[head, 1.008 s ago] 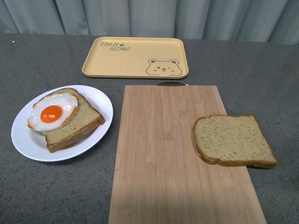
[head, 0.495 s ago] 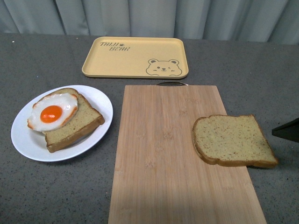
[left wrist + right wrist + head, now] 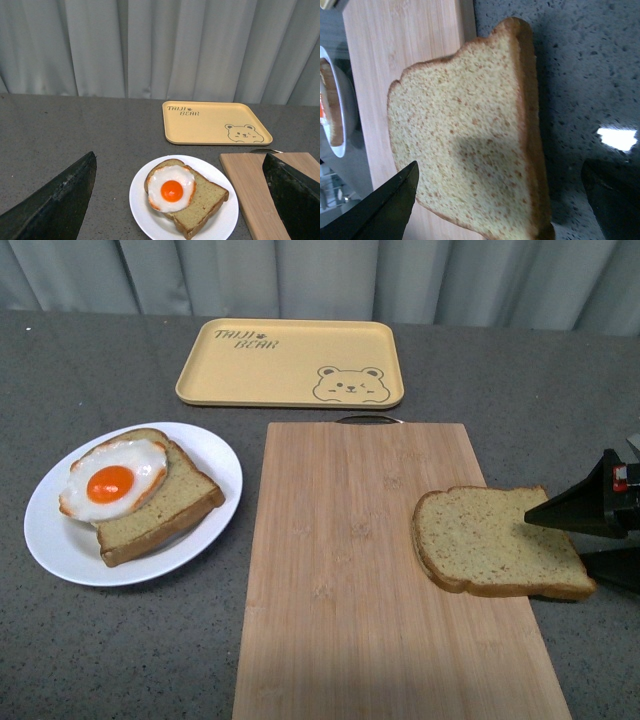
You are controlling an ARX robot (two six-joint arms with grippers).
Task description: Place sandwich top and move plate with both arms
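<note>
Sandwich top (image 3: 465,130) overhanging board (image 3: 405,45) — wrist view, right gripper (image 3: 500,167) jaws apart

The only lettering I could read stood on the rectangular pale-yellow tray (image 3: 289,364) with a bear drawing: two brown lines in its far left corner, the upper roughly "TAIJI" beside a small paw mark, the lower "BEAR". My left wrist camera showed the same two lines, no sharper.

At three o'clock we see our matte black, tapered right gripper (image 3: 555,538), a small red mark (image 3: 620,477) on its body. Our left gripper (image 3: 179,156) shows two plain black wedge-shaped fingers (image 3: 55,205).
</note>
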